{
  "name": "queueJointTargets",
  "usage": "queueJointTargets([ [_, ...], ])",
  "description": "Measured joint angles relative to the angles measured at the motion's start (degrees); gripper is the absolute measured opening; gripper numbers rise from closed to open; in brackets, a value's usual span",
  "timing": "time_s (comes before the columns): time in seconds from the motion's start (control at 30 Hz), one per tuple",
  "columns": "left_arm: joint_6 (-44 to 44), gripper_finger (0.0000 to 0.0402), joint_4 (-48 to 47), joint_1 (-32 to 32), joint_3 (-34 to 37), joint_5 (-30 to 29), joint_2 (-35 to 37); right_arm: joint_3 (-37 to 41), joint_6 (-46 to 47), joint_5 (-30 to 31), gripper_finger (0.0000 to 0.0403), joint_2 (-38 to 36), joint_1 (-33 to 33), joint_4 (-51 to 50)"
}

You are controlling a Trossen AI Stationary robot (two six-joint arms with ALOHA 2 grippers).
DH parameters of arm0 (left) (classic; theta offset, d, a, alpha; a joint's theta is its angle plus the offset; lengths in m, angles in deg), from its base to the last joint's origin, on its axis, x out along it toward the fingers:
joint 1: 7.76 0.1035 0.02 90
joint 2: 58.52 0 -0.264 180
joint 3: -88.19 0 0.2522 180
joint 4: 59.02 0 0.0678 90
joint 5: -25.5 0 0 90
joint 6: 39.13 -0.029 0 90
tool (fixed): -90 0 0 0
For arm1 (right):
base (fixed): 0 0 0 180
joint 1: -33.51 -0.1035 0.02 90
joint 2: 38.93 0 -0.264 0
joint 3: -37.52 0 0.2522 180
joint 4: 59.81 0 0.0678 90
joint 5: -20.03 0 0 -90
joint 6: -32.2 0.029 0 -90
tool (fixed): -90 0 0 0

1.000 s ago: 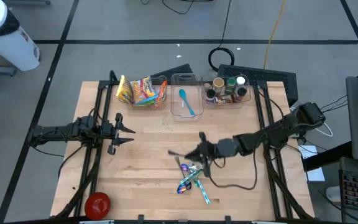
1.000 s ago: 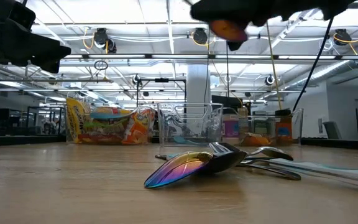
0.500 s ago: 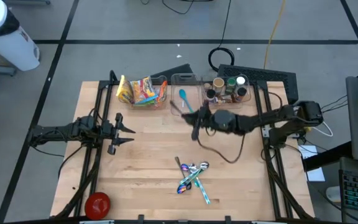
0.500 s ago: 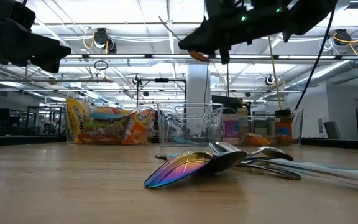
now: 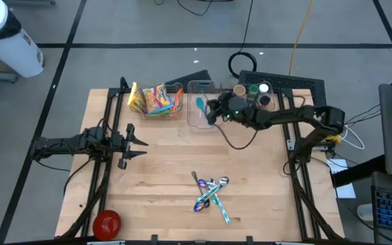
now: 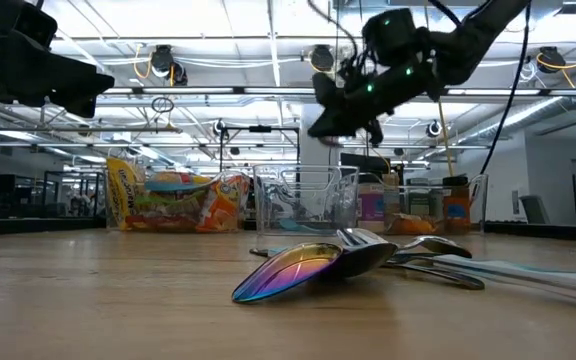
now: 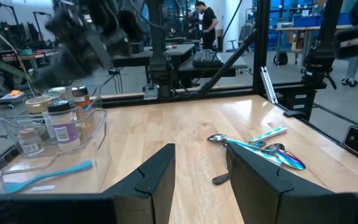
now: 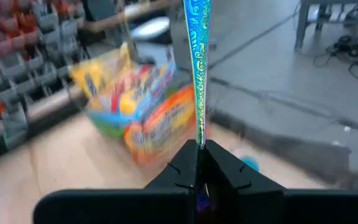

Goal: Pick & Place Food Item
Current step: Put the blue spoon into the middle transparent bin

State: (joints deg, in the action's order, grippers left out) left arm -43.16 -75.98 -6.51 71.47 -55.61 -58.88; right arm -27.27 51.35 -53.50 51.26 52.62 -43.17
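Note:
My right gripper (image 5: 211,111) hangs above the middle clear bin (image 5: 203,121) at the table's far side and is shut on a thin iridescent blue-green utensil (image 8: 197,62). It also shows high up in the low view (image 6: 336,122). A blue utensil (image 5: 205,111) lies in that bin. Several more iridescent utensils (image 5: 209,192) lie in a heap on the bare wood near the front. My left gripper (image 5: 141,143) waits open and empty over the table's left part, and in its own view (image 7: 197,165) its fingers stand apart. My right gripper pinches the iridescent utensil's flat handle (image 8: 198,134) between its two fingers. The handle runs on straight ahead, past the fingertips and in line with them. The utensil is lifted clear of the table; its other end is hidden behind the gripper.
A clear bin of snack bags (image 5: 156,100) stands left of the middle bin, and a clear bin of spice jars (image 5: 250,97) stands right of it. A red round object (image 5: 106,222) lies at the front left corner. Black frame rails run along both table sides.
My right gripper, staying shut on the iridescent utensil, has gone level from above the utensil heap toward the table's far edge. It now hangs over the middle clear bin. The heap has stayed where it was.

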Motion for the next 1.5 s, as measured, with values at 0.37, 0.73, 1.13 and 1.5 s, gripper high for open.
queueJointTargets([
  [0.37, 0.0, 0.0152, 0.31, 0.0, 0.0, 0.03, 0.0, -1.86, 0.24, 0.27, 0.0008, 9.41, 2.28, -1.56],
  [0.73, 0.0, 0.0152, 0.32, 0.01, 0.0, 0.03, 0.0, -1.95, -0.01, 0.58, 0.001, 10.32, 1.41, -3.29],
  [1.13, -0.02, 0.0152, 0.32, 0.01, 0.0, 0.02, 0.0, -5.17, 0.27, 6.54, 0.0005, 10.8, -4.72, -14.94],
  [1.5, 0.0, 0.0152, 0.32, 0.01, 0.0, 0.01, 0.0, -6.9, -1.67, 7.26, 0.0006, 10.67, -3.92, -18.76],
])
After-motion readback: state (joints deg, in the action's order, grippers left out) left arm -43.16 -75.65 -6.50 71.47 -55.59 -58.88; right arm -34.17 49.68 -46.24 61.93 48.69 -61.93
